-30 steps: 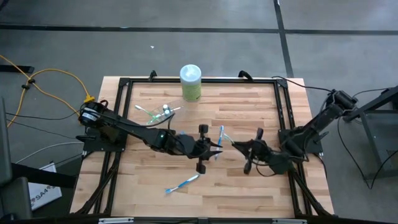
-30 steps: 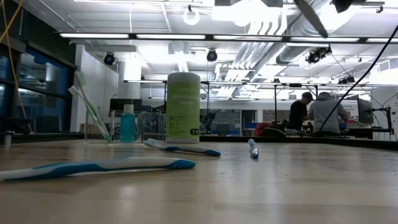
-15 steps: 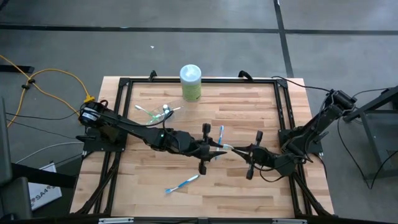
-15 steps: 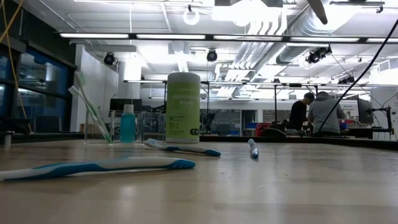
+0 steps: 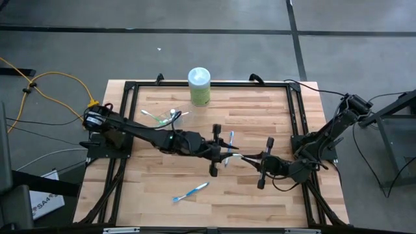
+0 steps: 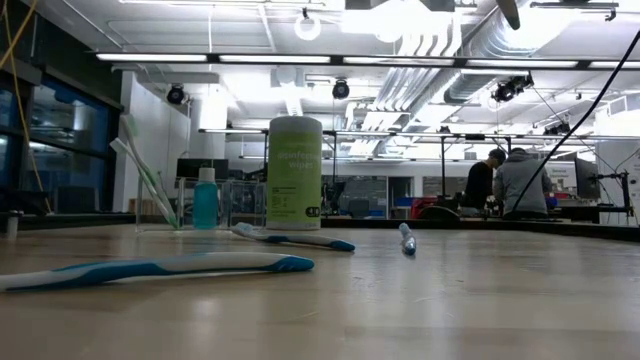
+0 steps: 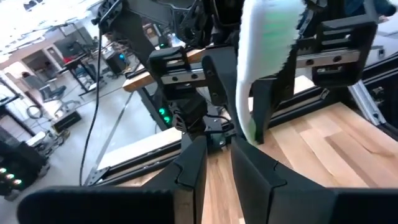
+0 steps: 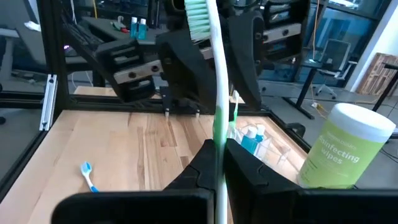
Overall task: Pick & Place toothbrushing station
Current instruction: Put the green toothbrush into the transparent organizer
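My right gripper (image 5: 247, 157) is at the table's middle, shut on a white toothbrush with green accents (image 5: 237, 155). It also shows in the right wrist view (image 8: 217, 155). My left gripper (image 5: 226, 153) faces it from the table's left. In the left wrist view (image 7: 219, 152) its fingers stand a narrow gap apart with bare wood showing between them, just short of the brush (image 7: 261, 68). The clear cup (image 5: 168, 117) with a few brushes stands at the far left. Blue-and-white brushes lie loose on the wood (image 5: 229, 140) (image 5: 190, 191). My right gripper pinches the green toothbrush's handle (image 8: 217, 127) between its two fingers, coming level from the table's right. The brush runs on past the fingertips and slants upward, bristle head (image 8: 198, 15) uppermost, toward my left gripper. It is lifted clear of the table.
A green wipes canister (image 5: 199, 86) stands at the far edge, and shows in the low view (image 6: 294, 172). A black frame (image 5: 130, 85) runs round the wooden top. Loose brushes lie near the low camera (image 6: 160, 268) (image 6: 295, 239). People stand far off in the room (image 6: 515, 182).
My right gripper has raised the green toothbrush a little. My left gripper has moved slightly toward the right and far edge, meeting it. The loose brushes and the cup have stayed put.
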